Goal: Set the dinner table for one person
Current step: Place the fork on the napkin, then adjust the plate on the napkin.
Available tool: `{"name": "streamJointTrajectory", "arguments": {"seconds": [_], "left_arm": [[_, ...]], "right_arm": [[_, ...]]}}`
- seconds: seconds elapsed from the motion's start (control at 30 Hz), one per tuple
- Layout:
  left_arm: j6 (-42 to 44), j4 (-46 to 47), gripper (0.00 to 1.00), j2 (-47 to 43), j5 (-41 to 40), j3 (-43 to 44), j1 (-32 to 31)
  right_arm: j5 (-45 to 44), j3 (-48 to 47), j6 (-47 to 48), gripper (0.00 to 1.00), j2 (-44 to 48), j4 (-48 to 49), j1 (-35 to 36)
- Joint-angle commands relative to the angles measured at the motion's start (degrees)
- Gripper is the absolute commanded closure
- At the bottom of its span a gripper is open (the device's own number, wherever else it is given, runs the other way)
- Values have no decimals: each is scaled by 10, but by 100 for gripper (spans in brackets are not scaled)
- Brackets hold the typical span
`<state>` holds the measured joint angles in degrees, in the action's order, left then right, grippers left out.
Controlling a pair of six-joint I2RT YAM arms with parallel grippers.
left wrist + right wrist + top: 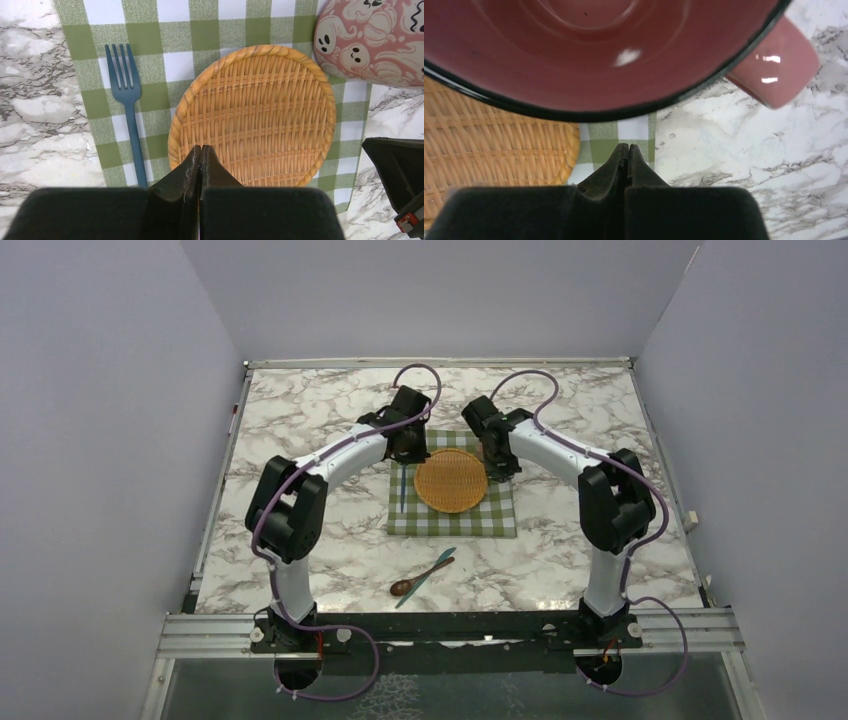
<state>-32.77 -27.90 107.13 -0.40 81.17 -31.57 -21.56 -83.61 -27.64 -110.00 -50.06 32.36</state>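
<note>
The dinner table is white marble with grey veins. A green-and-white checked cloth lies at its middle and carries a round wicker plate. A blue fork lies on the cloth left of the plate. A pink mug with ghost and pumpkin prints stands at the cloth's far right corner, its handle over the marble. My left gripper hovers shut and empty over the plate's rim. Beside the mug, my right gripper is shut on nothing.
A wooden spoon and a teal knife lie crossed on the marble near the front edge, between the arm bases. Grey walls enclose the table on three sides. The right arm's body shows at the left wrist view's right edge.
</note>
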Motion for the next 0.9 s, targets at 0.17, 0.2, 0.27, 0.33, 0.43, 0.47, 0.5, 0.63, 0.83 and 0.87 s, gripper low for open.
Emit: {"name": "streamJointTrajectory", "arguments": {"seconds": [0.17,0.2,0.27,0.33,0.43,0.47,0.5,0.63,0.83,0.87], "left_arm": [[-16,30,100,50,47,35,-5],[-16,30,100,53,49,37,-5],[-16,29,100,58,51,40,-6],[-16,29,100,61,51,41,-6],[-15,29,100,62,49,40,-7],[-15,29,100,61,48,40,-6],[-14,29,100,60,48,39,-6],[-13,27,100,60,47,36,-6],[-15,23,100,59,46,34,-6],[-14,23,100,59,45,34,-6]], "right_arm": [[8,-24,34,100,-36,42,-1],[9,-25,34,99,-39,42,-1],[11,-26,35,99,-45,42,-1],[16,-26,39,99,-48,47,-1],[27,-26,42,99,-50,52,-1],[32,-28,43,100,-50,53,-1],[37,-30,43,100,-51,54,0],[51,-38,42,99,-56,53,-1],[68,-38,41,99,-58,56,0],[69,-37,42,99,-59,57,-1]]}}
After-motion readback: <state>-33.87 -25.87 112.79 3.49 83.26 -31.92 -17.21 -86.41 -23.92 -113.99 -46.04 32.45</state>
